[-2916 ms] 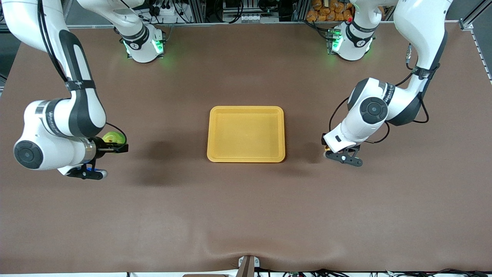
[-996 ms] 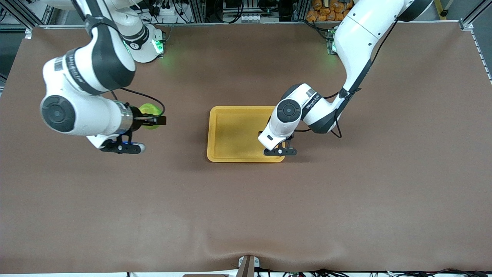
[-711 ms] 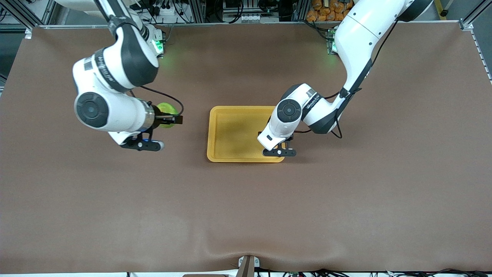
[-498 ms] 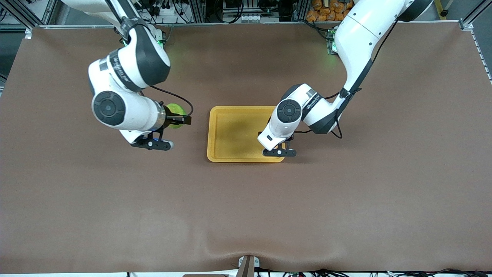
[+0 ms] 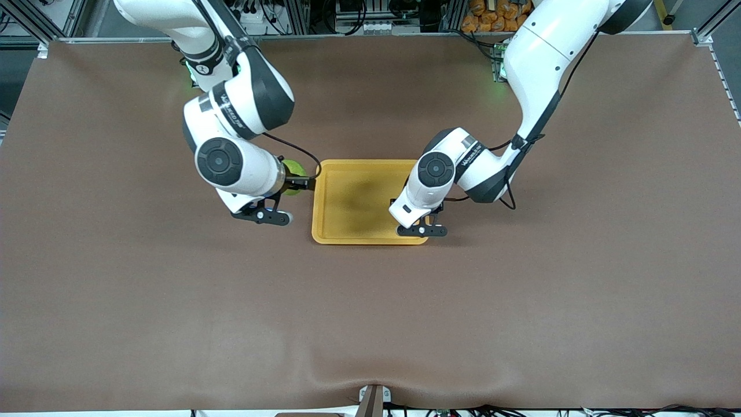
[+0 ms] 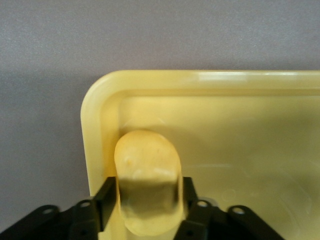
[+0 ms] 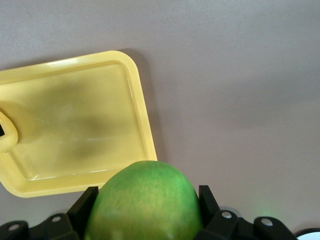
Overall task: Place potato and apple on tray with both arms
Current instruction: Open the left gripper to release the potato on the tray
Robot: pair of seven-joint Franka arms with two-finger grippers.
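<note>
Looking down from the front view, the shallow rectangular yellow-orange plastic tray lies mid-worktop, and the right hand hangs just off the tray's rim on the right arm's side, clamped on the small round green apple; the tray floor lies straight ahead of it, toward the left arm's end. The left hand is over the tray's corner nearest the camera at the left arm's end, wrist bent steeply downward. In the left wrist view, the small oblong yellow-orange potato sits between the left hand's fingers inside that rounded corner, close to the rim, its long axis pointing away from the wrist; whether the fingers grip it or have let go I cannot tell. In the right wrist view, the apple fills the closed right hand, with the tray's near corner just ahead and the potato showing at the view's left edge. My judgement: the apple needs a short carry over the rim before release.
</note>
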